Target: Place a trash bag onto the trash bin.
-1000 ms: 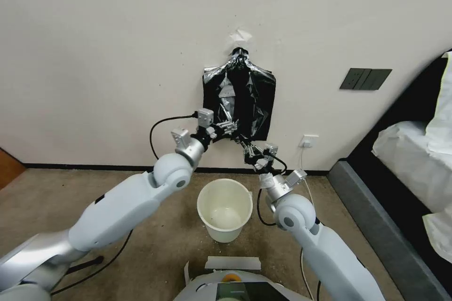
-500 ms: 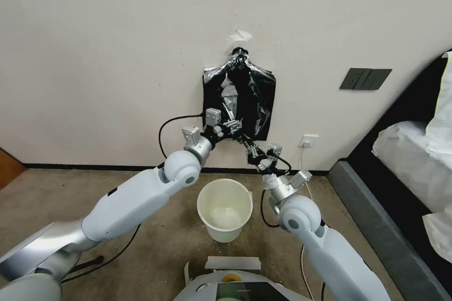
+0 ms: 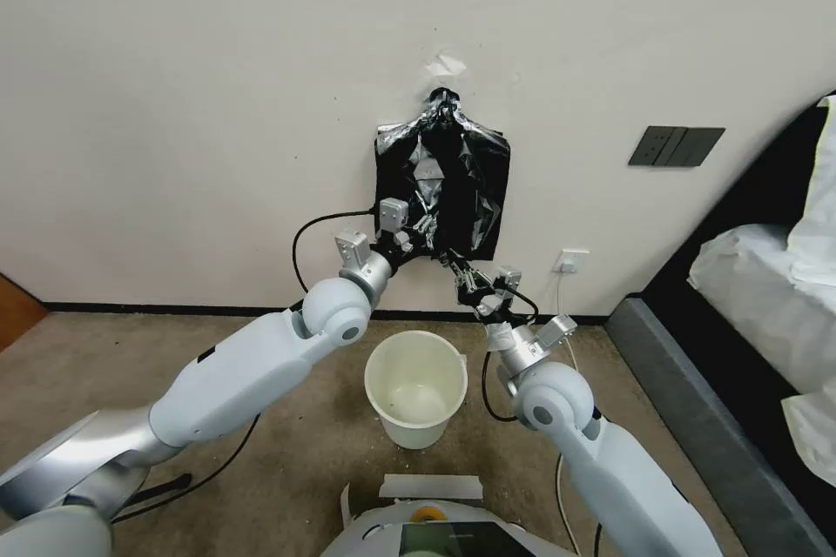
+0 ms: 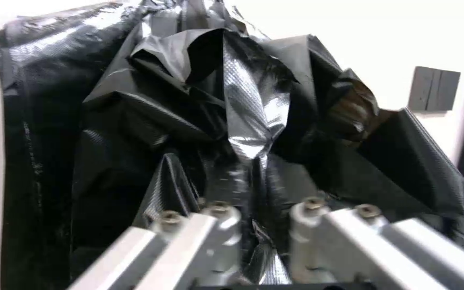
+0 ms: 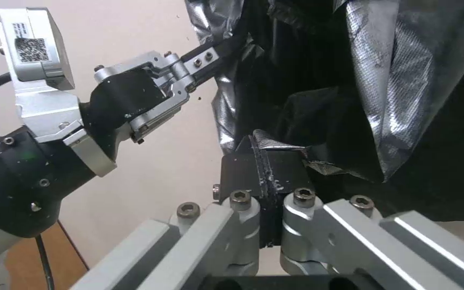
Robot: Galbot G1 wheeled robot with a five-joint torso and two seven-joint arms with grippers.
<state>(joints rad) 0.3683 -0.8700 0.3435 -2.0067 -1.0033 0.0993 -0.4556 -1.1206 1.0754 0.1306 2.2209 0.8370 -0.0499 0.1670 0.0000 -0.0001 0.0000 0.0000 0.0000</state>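
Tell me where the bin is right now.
In the head view the bin stands on the floor before the wall, below the hanging black bags, between the two arms.

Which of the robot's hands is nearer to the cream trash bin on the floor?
Right. The right hand pinches the lower edge of the black bags on the wall, just above the trash bin. The left hand is higher up the bags, farther from the bin.

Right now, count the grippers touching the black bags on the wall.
2. The left gripper pinches the trash bag at its lower left; the right gripper grips its bottom edge.
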